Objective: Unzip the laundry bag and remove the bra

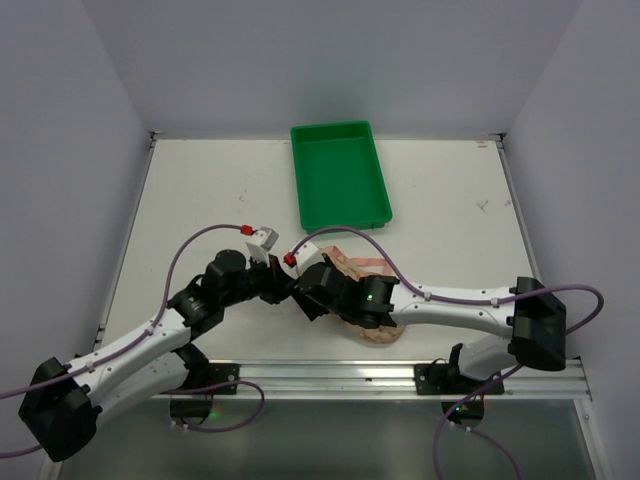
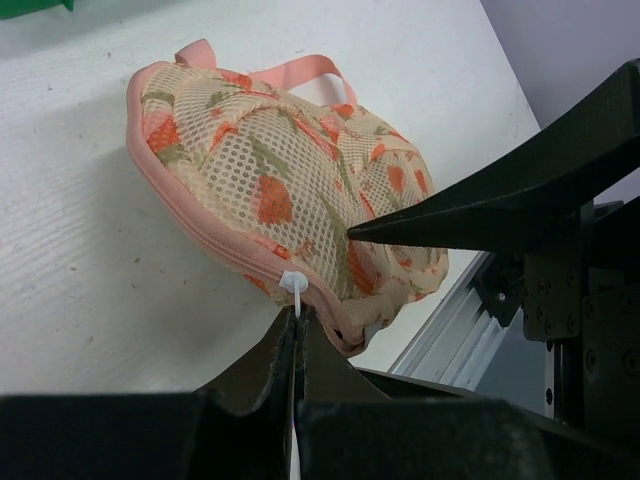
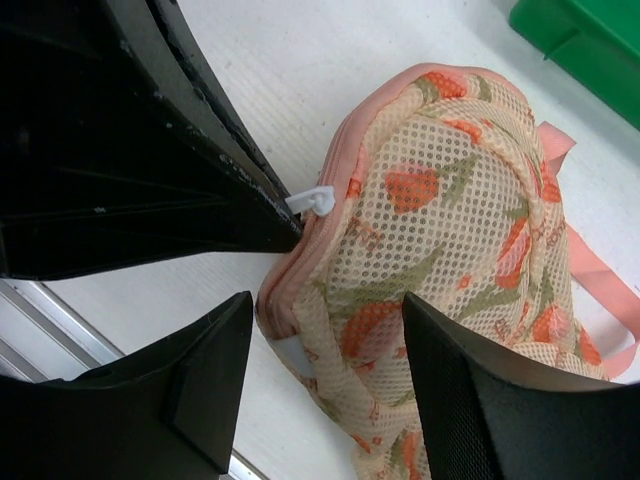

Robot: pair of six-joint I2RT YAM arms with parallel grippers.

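- The scene is enclosed by plain pale lilac-grey walls (image 1: 60, 120) on three sides.
- A white, lightly scuffed counter (image 1: 200, 190) is seen between them, with a silver metal rail (image 1: 330, 378) along its near edge.
- The white-and-black left arm (image 1: 130, 350) is angled up from the near left corner towards the middle of the counter. The right arm (image 1: 460, 310) is stretched low to the left from the near right corner. The two wrists are brought almost together.
- A green rectangular plastic tray (image 1: 340, 180) is set at the far middle of the counter, well apart from both arms.
- The two-lobed pink mesh laundry bag with the orange-red floral print (image 2: 270, 170) is held up off the counter near the rail, partly under the right arm. Its pink fabric loop (image 2: 300, 68) is turned to the far side.
- The right gripper (image 3: 328, 300) is held with its fingers apart, one on each side of the bag's near end. Whether the bag is pressed cannot be told.
- The left gripper (image 2: 297, 316) is pinched together on the small white zipper pull (image 2: 293, 283) at the bag's pink edging.
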